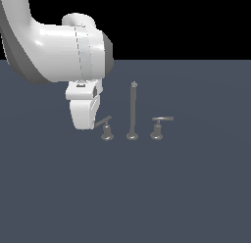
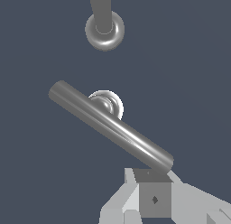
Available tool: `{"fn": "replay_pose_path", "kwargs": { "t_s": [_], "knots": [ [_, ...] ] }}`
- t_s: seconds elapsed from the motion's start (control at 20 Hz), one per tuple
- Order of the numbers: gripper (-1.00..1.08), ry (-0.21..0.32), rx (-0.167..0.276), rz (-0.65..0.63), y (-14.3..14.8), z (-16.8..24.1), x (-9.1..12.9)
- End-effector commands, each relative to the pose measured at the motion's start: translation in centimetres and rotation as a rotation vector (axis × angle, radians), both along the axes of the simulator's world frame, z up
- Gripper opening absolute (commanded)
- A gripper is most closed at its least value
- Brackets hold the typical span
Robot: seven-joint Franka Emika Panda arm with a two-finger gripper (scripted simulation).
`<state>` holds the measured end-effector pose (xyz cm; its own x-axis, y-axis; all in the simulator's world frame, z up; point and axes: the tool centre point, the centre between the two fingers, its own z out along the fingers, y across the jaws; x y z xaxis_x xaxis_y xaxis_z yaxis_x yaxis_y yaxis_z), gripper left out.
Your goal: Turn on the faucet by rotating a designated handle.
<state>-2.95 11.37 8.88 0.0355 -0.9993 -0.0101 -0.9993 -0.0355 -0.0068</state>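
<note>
I count one faucet set of three pieces on the dark floor: one tall spout rod at frame centre and two lever handles. The designated handle stands just to the exterior view's left of the rod; the other handle stands to its right. One gripper hangs at centre-left of the frame, its lower end level with the handle's lever and just beside its outer tip. In the wrist view, one fingertip sits against the lever's end. I cannot tell whether the claw is spread or closed.
</note>
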Motion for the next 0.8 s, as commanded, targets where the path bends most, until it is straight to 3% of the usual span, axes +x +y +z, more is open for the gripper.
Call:
{"fn": "replay_pose_path", "kwargs": {
  "t_s": [0.0, 0.25, 0.3, 0.75],
  "knots": [
    [-1.00, 0.005, -0.008, -0.019, -2.0, 0.0, -0.5],
    [-1.00, 0.006, -0.010, -0.023, -3.6, 0.1, -1.4],
    [-1.00, 0.002, 0.000, 0.007, -1.4, 0.0, -1.3],
    [-1.00, 0.006, -0.010, -0.022, -7.2, 0.0, -0.4]
  ]
}}
